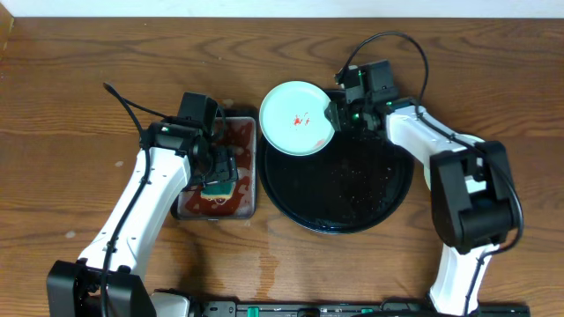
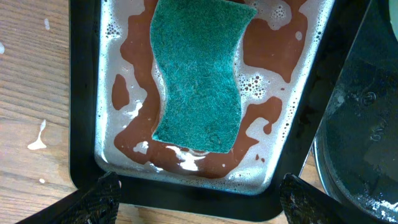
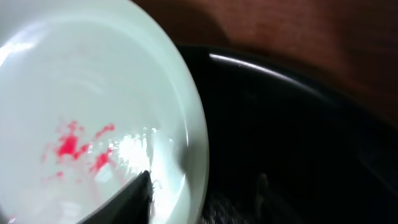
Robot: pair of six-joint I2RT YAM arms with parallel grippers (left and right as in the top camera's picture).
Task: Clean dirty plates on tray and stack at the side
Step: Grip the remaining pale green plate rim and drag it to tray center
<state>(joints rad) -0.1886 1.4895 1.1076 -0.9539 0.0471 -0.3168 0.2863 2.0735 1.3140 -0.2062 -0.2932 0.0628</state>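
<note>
Green sponge [image 2: 198,78] in foamy red-stained tray [image 2: 84,124]

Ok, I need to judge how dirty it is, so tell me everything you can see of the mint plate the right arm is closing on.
The plate is small, round and pale mint, glossy like glazed ceramic or plastic, with a shallow raised rim. Red smears mark the middle of its face; the rest looks clean. It faces up over the upper left rim of the black tray, partly out past it. The right tool is closing on its right edge, one finger lying on its face. Whether it rests on the tray or is lifted cannot be told.
</note>
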